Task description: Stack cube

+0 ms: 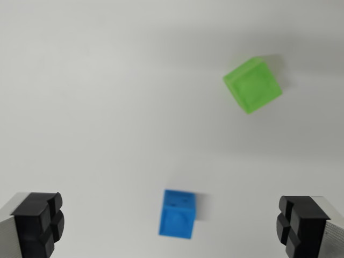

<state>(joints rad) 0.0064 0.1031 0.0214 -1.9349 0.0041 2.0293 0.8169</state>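
Note:
A blue cube (178, 213) rests on the white surface low in the wrist view, roughly midway between my two black fingertips. My gripper (171, 226) is open, its fingers (38, 223) wide apart at the bottom corners, with nothing held. A green cube (252, 85) lies farther off toward the wrist view's upper right, turned at an angle, apart from the blue one. The picture is slightly blurred.
A plain white tabletop (107, 107) fills the view around both cubes.

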